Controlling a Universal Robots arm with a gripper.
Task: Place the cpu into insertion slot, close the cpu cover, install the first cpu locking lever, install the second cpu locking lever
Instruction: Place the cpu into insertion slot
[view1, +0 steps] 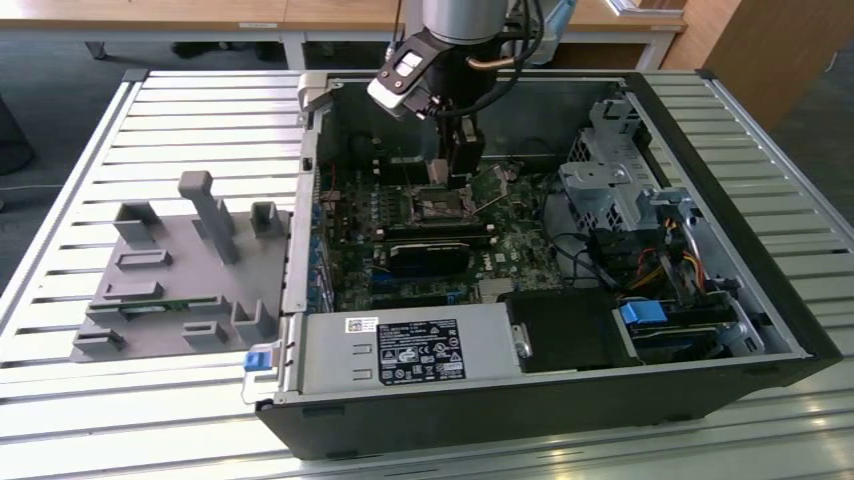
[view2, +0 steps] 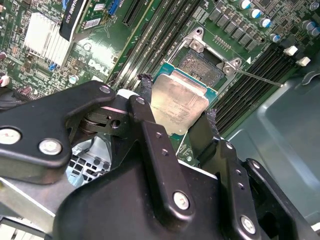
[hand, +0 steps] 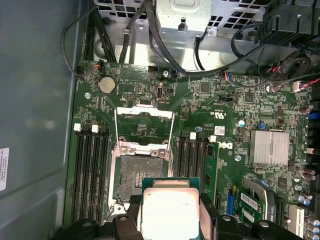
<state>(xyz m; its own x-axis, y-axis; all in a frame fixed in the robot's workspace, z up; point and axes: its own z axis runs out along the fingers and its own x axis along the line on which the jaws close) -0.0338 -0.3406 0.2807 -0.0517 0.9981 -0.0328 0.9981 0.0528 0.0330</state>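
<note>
My gripper (view2: 177, 99) is shut on the cpu (view2: 182, 111), a flat square chip with a silver top and green edge, its black fingers (view2: 145, 87) pressing two opposite sides. The chip hangs just above and partly beside the insertion slot (view2: 202, 66), whose dark centre lies bare. In the first wrist view the cpu (hand: 170, 212) overlaps one edge of the slot (hand: 141, 176). The cpu cover (hand: 145, 111) is swung open beside the socket. A thin lever (view2: 260, 79) sticks out sideways, unlatched. In the exterior view the gripper (view1: 461, 168) reaches down into the open computer case over the socket (view1: 441, 205).
Long black memory slots (hand: 90, 175) flank the socket on both sides. A finned heat sink (hand: 270, 147), cables (hand: 150, 30) and a metal drive cage (view1: 607, 190) are close by. The power-supply box (view1: 400, 350) fills the case front. A grey fixture plate (view1: 174, 270) lies outside, at the exterior view's left.
</note>
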